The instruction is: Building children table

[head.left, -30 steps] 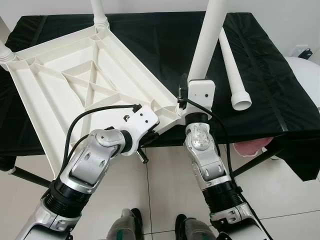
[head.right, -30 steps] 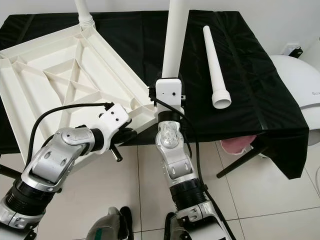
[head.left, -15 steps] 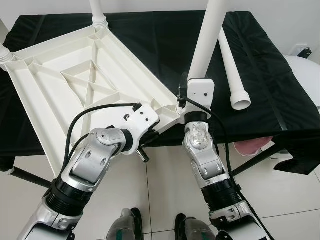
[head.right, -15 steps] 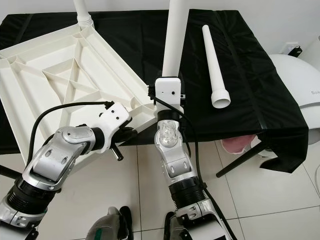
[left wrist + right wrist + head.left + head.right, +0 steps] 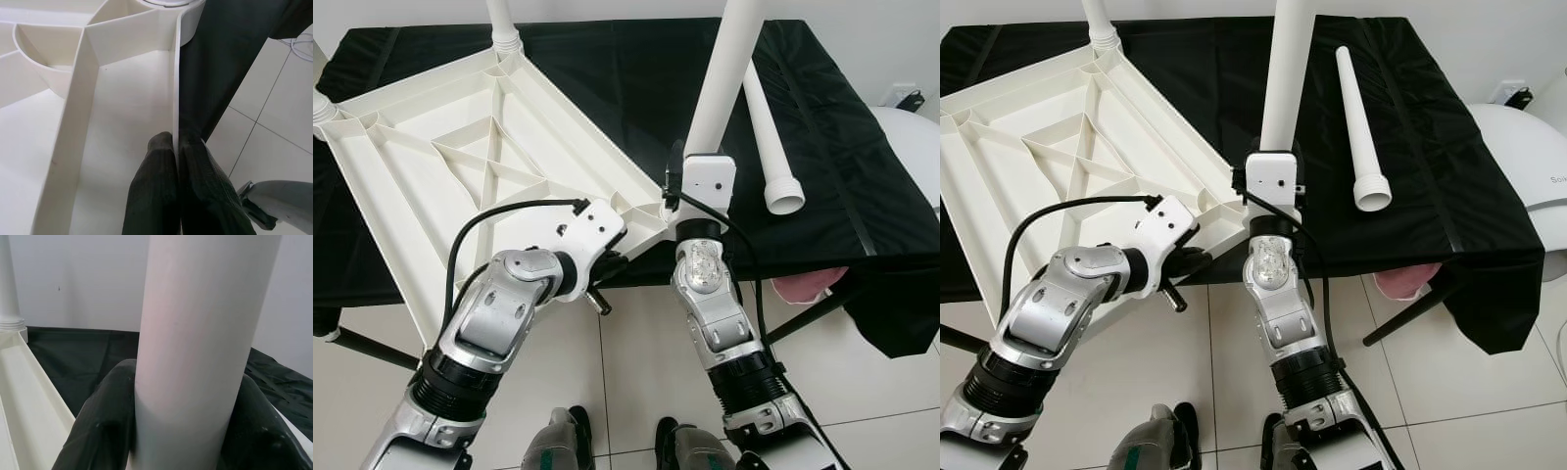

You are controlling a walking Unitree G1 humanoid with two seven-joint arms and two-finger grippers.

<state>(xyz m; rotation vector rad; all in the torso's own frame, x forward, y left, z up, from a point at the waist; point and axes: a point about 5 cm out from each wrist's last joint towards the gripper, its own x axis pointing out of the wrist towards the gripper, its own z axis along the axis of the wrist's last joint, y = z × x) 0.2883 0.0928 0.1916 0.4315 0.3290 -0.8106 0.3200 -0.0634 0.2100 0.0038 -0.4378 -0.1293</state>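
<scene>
One white plastic tabletop (image 5: 470, 157) lies upside down on the bench (image 5: 862, 196), which is draped in black cloth; the tabletop's near corner overhangs the bench's front edge. Its underside is moulded in straight ribs that form triangles and a diamond, with round sockets at the corners.

Four white legs can be counted, all smooth tapering tubes. Two stand in far sockets of the tabletop: one at the far corner (image 5: 504, 24), one at the left corner (image 5: 321, 98). A third leg (image 5: 720, 78) stands upright at the tabletop's near right corner. The fourth, a loose leg (image 5: 769, 137), lies flat on the cloth to the right of the tabletop, its ridged open end toward the bench's front edge.

The left gripper (image 5: 175, 196) pinches the thin rim of the tabletop near that right corner, one black textured finger on each face of the wall. The right gripper (image 5: 190, 431) clasps the upright third leg, its fingers (image 5: 105, 421) wrapped round the tube.

Below the bench's front edge is pale tiled floor (image 5: 636, 392).
</scene>
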